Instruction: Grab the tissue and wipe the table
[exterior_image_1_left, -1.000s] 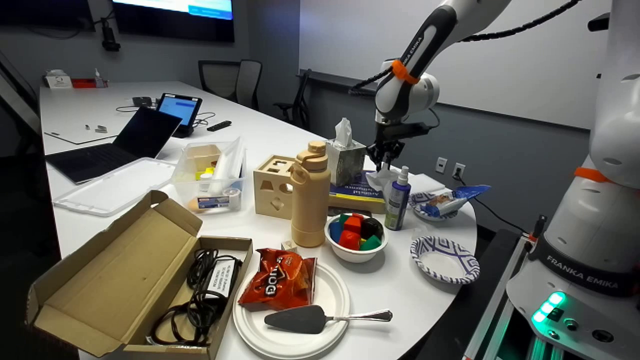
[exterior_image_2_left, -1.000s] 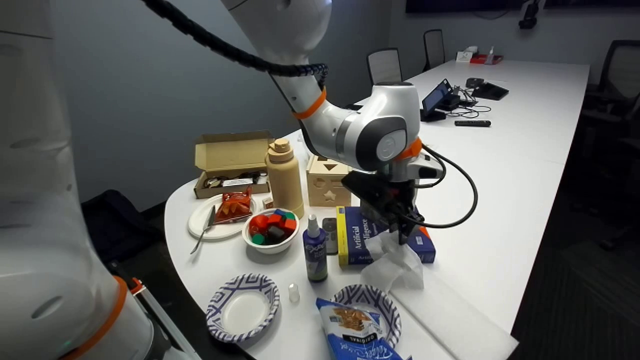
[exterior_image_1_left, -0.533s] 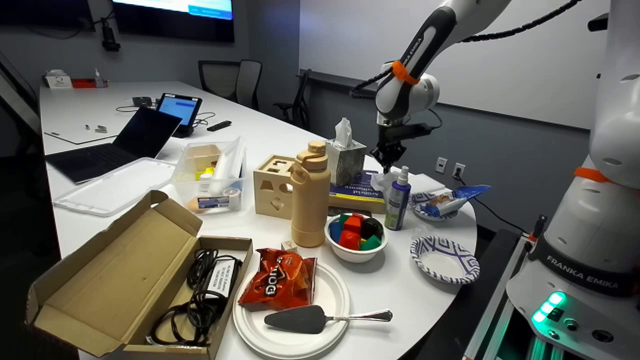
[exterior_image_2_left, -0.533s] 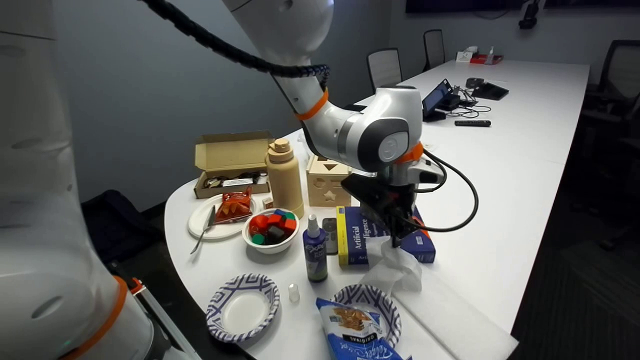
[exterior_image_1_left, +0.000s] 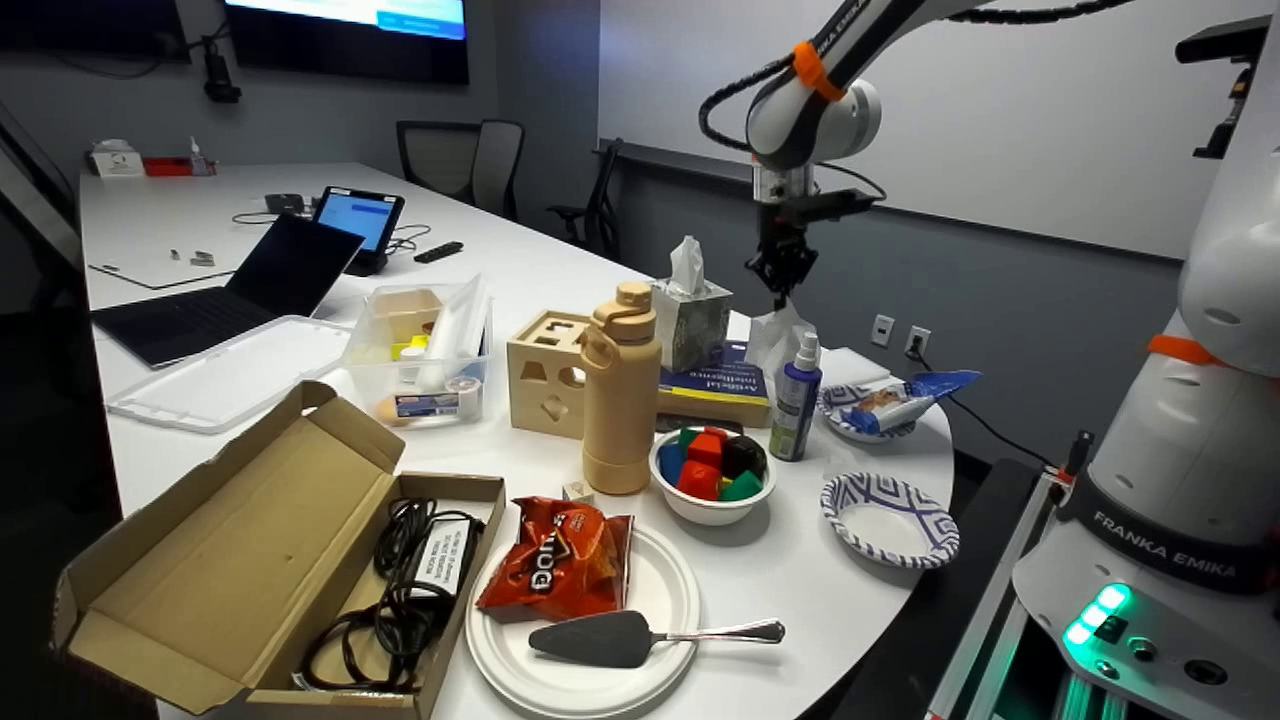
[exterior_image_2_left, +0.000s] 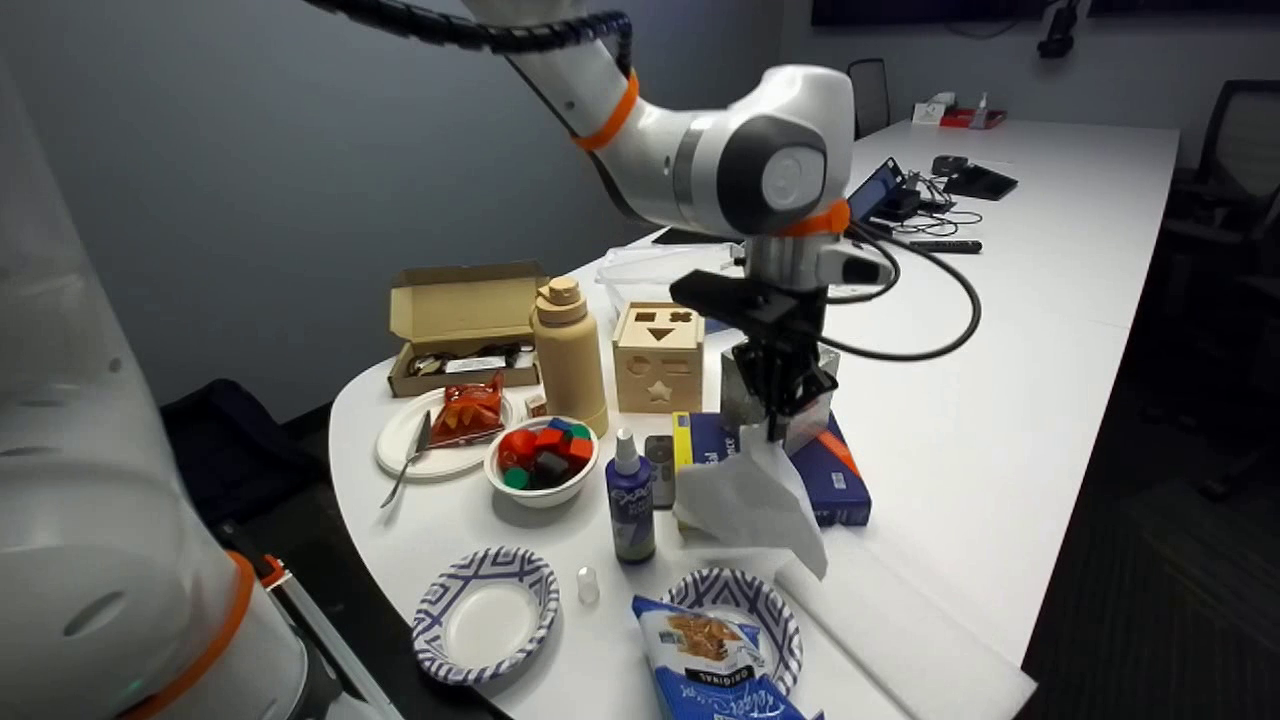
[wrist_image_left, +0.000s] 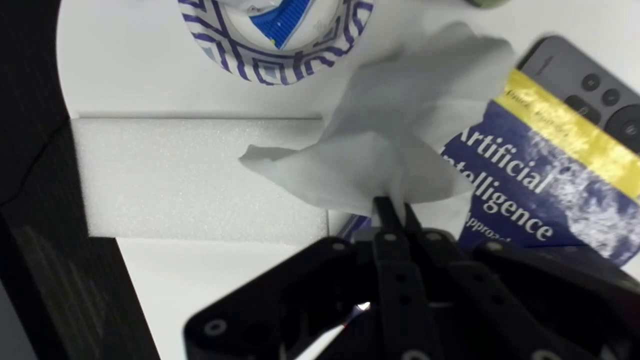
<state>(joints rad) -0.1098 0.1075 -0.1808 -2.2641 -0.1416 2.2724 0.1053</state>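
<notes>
White tissue (exterior_image_2_left: 752, 500): it hangs from the tips, one peak nipped, the rest fanning down in front of the book (exterior_image_2_left: 845, 482) in an exterior view, between bottle (exterior_image_2_left: 631, 510) and foam (wrist_image_left: 200, 180); whether its lowest corner clears everything, I can't tell.
Gripper (wrist_image_left: 396, 204): fingers pressed together on the paper, only the very ends biting, so the grab looks made and the wipe has yet to start.
Pinch: that's the worry; so small a bite on thin paper may tear or slip free once the sheet drags.
Bottle: upright, near the loose edge; tall and likely tippy, it could topple if a sideways sweep catches it.
Foam: one flap spreads over its end in the wrist view; it looks light, so a drag could shove it along.
Dish (exterior_image_2_left: 782, 625): close by, blue bag (exterior_image_2_left: 705, 645) leaning over its rim; a low pass could snag the bag and spin both.
Box (exterior_image_2_left: 733, 400): right behind the gripper, seemingly on the book; dropping that way could clip it.
Table (exterior_image_2_left: 1000, 420): crowded here, barer beyond the book; press too hard and the fingers may scrape the gloss, since one thin sheet pads so little.
</notes>
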